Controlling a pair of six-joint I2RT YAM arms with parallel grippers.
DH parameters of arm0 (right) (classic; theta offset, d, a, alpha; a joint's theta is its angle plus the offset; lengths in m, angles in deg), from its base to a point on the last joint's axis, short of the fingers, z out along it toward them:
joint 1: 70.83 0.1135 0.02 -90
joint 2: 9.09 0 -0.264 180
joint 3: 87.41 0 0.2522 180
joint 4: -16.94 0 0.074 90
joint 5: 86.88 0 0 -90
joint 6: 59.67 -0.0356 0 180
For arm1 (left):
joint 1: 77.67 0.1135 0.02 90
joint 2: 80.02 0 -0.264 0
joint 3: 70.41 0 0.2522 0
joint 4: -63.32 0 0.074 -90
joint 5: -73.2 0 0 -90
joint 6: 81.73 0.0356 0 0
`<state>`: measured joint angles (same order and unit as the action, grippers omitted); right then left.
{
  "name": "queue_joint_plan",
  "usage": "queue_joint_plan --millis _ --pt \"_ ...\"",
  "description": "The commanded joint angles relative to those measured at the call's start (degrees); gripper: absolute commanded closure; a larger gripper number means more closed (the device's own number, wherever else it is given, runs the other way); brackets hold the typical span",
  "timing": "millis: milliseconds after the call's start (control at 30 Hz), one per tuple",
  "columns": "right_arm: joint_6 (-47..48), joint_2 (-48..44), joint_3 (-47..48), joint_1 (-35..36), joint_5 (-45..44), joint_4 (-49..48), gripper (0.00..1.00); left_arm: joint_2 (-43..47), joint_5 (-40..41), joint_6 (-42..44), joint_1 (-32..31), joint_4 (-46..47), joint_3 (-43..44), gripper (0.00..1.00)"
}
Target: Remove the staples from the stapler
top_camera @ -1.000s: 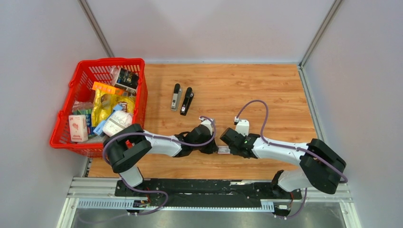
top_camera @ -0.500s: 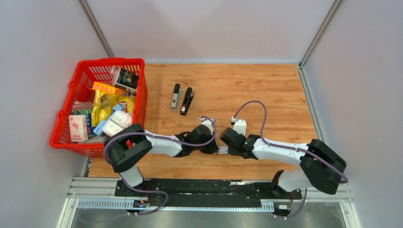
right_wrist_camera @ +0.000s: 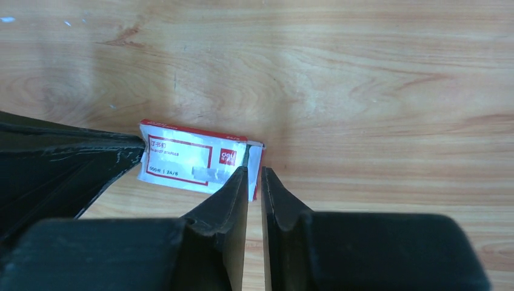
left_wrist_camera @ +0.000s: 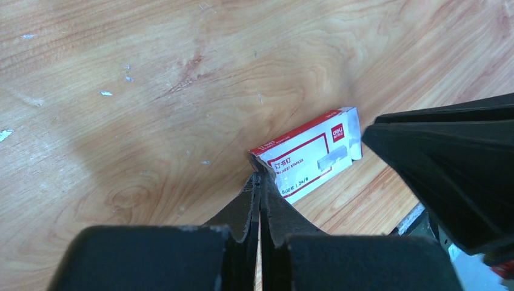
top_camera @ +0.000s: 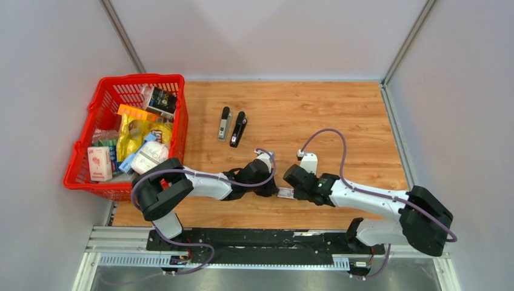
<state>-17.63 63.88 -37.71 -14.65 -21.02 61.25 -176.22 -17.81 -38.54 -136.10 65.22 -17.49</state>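
Red-and-white card is what lies nearest me: a small staple box (top_camera: 285, 193) flat on the wooden tabletop (top_camera: 339, 109) at about 6 o'clock, close to the near edge, with both arms reaching in low from either side. My left hand (left_wrist_camera: 259, 176) reaches in from 9 o'clock with its fingers pressed together, no gap between them, and the tips are against the box's left end. Whether they nip a bit of card there I cannot tell. My right hand (right_wrist_camera: 254, 173) reaches in from 3 o'clock with its fingers a narrow slit apart. The box's white end flap (right_wrist_camera: 256, 159) stands open just in front of that slit and looks loose rather than clamped. The box lies printed face up, showing a red border and a grey picture of staples. Real staples I cannot make out in any view, inside the box or out.

Farther off, at roughly 11 o'clock from the box and well apart from both hands, a grey-topped stapler (top_camera: 225, 123) and an all-black stapler (top_camera: 238, 128) lie side by side on the bare wood. They are nearly parallel, the grey-topped one on the left, with a sliver of wood between them.

Out at 9 to 10 o'clock a red basket (top_camera: 142, 77) sits at the tabletop's left edge, packed with a yellow bag (top_camera: 136, 136), a white carton (top_camera: 99, 162) and a dark box (top_camera: 160, 100)
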Motion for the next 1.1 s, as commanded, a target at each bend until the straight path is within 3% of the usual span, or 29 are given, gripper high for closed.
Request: queue_joint_plan --millis 0,300,467,1067 --pt "-1.9 -5.0 2.0 0.4 -3.8 4.6 0.83 -2.1 0.4 1.6 -0.8 -10.5 -3.2 1.00" --pt "-3.7 -7.1 0.4 -1.1 -5.3 8.0 0.85 -1.2 0.8 1.7 -0.8 -11.2 -3.5 1.00" --pt "-5.5 -5.1 -0.6 -1.2 -4.2 6.2 1.00 -1.2 0.8 1.5 -0.8 -11.1 -3.5 1.00" --pt "-5.6 4.4 -0.3 -1.3 1.5 -4.3 1.00 -0.9 0.5 1.0 -0.9 -10.1 -4.0 1.00"
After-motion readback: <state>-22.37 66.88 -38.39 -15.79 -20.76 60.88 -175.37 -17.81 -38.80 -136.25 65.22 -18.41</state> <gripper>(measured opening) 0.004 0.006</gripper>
